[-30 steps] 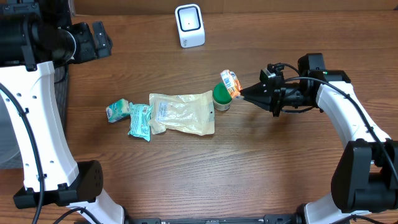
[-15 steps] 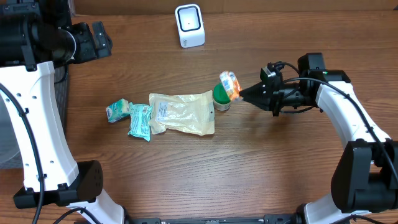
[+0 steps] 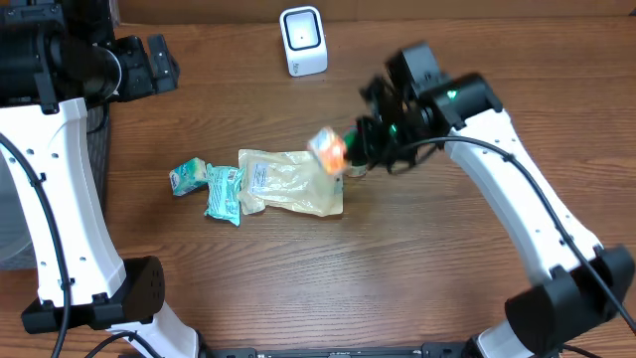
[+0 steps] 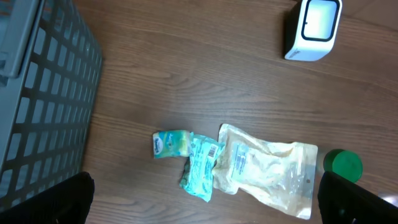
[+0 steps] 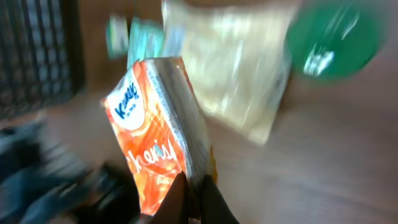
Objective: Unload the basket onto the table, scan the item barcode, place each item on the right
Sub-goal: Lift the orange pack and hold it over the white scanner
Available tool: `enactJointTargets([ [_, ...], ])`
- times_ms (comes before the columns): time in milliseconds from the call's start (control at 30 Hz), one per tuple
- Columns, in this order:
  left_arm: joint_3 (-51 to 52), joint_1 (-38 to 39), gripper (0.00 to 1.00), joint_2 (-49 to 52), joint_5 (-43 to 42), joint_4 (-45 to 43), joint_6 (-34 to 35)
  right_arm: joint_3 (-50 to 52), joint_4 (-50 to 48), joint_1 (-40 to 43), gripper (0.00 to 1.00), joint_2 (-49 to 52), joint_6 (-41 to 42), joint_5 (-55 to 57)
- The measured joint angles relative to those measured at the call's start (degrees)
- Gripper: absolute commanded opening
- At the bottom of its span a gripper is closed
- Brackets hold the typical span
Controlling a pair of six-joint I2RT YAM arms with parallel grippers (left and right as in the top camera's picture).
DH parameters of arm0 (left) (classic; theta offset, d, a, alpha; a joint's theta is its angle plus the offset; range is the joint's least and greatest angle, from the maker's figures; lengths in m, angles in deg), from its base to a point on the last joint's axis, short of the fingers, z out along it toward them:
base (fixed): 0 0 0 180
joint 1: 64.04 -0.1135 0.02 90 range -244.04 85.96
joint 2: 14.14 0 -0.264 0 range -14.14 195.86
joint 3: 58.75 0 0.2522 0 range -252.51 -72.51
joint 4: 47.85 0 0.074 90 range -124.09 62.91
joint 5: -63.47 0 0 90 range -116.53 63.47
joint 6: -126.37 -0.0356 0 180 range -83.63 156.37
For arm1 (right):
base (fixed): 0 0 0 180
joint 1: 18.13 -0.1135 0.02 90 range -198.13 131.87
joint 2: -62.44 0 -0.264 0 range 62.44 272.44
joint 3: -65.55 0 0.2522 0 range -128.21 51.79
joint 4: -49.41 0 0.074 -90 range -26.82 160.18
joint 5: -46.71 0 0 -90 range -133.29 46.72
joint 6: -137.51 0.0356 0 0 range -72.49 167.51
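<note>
The right gripper (image 5: pixel 191 196) is clenched on the lower edge of the orange tissue packet (image 5: pixel 160 140). The packet's long axis runs up from the fingertips and leans left in the wrist view. In the overhead view the packet (image 3: pixel 328 151) hangs blurred at frame centre, over the upper right corner of the beige plastic pouch (image 3: pixel 291 182).

The white box-shaped scanner (image 3: pixel 303 40) stands up and slightly left of it. Only bare wooden table (image 3: pixel 229 99) lies between, so the path looks open.

The green round lid (image 4: pixel 343 165) sits just beside the pouch. The right arm is nearer. The left gripper (image 3: pixel 154 62) is spread wide and empty at upper left.
</note>
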Motion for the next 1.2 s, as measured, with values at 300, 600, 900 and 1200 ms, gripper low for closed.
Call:
enactJointTargets([
  [300,0.0,0.0,1.0,0.0,0.0,0.0,-0.02,-12.98,-19.04,-4.46,0.04,3.41,0.48,34.25],
  [600,0.0,0.0,1.0,0.0,-0.02,-0.02,-0.07,-12.87,-49.42,-4.5,0.04,21.9,-10.01,48.81],
  [900,0.0,0.0,1.0,0.0,0.0,0.04,-0.17,-12.83,-68.54,-5.03,0.04,34.86,-28.63,50.99],
  [1200,0.0,0.0,1.0,0.0,0.0,0.02,-0.17,-12.83,-73.13,-7.15,0.04,40.39,-42.75,54.66],
])
